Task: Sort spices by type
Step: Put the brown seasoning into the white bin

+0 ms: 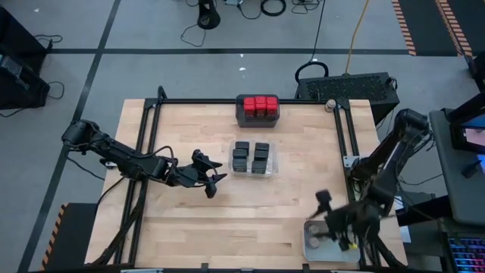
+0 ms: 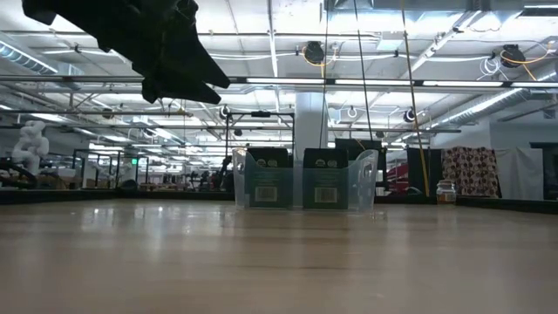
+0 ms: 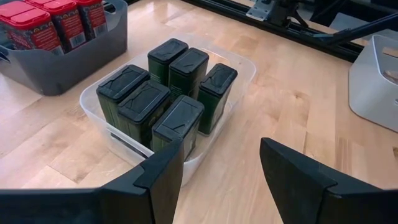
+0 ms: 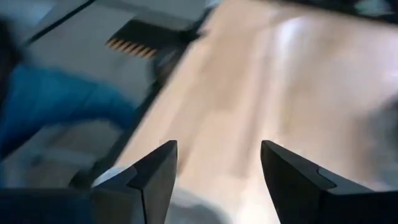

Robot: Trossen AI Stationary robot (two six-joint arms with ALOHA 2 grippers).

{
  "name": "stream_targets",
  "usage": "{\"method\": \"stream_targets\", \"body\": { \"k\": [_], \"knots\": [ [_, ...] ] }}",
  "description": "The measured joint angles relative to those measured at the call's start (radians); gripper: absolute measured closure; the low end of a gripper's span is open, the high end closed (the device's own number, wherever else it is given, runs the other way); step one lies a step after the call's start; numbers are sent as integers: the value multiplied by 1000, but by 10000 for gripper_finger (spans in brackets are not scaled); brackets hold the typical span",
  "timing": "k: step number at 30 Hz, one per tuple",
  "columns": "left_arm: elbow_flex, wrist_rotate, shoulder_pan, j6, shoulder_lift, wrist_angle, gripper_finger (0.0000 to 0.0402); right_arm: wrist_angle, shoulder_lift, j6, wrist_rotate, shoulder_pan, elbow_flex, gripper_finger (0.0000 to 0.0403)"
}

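Two dark fingers of the left gripper frame the left wrist view, spread apart with nothing between them. Just ahead of them, and slightly to the side of one fingertip, sits the clear tray holding six black spice tins, packed upright in two rows and touching one another. Beyond that tray, farther from the gripper, stands the dark grey tray with the red-topped spice containers in it.

I judge the black tins stiff and light, with smooth painted sides that could slip under hard pads. They stand so tightly that a finger would hardly fit between neighbours; the best hold looks to be across the narrow faces of an outer tin, near its lid, lifting straight up. The clear tray itself seems thin and light and may slide if nudged.

Seen from above, the right gripper hangs over the pale grey tray at the table's near right corner, well apart from both spice trays. Its fingers stand apart and hold nothing. In that tray beneath it lie what look like small round tins or jars. One round clear jar stands alone at the far right edge, far from either gripper.
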Motion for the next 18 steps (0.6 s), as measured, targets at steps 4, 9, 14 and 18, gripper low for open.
{"method": "stream_targets", "body": {
  "k": [4, 9, 14, 18],
  "knots": [
    [0, 0, -4, 0, 0, 0, 185, -70, -110, 46, 57, -111, 0, 190],
    [0, -1, -16, 0, 22, -1, 185, -210, -196, 78, 55, -352, 12, 190],
    [0, -29, -21, -6, 97, 3, 185, -428, -204, 78, 59, -698, 123, 190],
    [0, -42, -4, 59, 159, 16, 185, -493, -161, -56, 12, -1020, 223, 190]
  ]
}}
